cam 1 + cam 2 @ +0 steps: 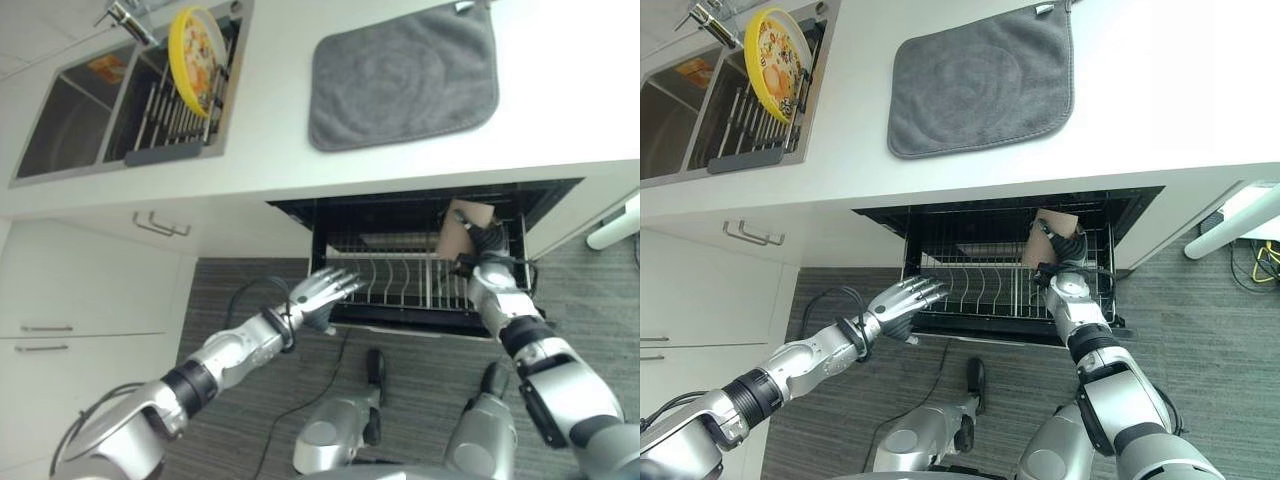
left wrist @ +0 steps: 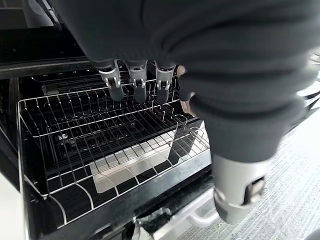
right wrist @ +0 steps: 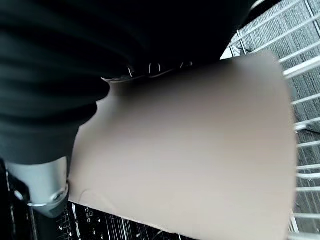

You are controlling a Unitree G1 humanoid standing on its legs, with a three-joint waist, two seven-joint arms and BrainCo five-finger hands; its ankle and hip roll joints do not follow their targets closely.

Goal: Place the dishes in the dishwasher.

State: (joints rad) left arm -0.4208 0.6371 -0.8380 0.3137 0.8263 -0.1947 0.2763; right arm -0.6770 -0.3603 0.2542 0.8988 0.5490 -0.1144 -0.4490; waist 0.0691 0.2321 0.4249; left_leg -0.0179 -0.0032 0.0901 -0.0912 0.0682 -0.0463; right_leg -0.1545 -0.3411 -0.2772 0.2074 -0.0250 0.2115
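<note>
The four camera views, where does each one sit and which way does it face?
Left eye view: on the head, looking down at the counter, sink and dishwasher rack; both arms show.
Right eye view: beside it, same scene; both share the yellow plate and grey mat.
Left wrist view: along the open left robot hand, facing the rack.
Right wrist view: along the right robot hand, facing the tan board it holds.

1 yellow plate (image 1: pixel 196 45), 1 tan dish (image 1: pixel 462 228), prob., 1 mat (image 1: pixel 403 76).

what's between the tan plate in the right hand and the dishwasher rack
Nothing visible. The right hand holds the tan plate just above the pulled-out rack, whose tines below it look empty. The left hand hovers at the rack's front left, off to the side.
</note>
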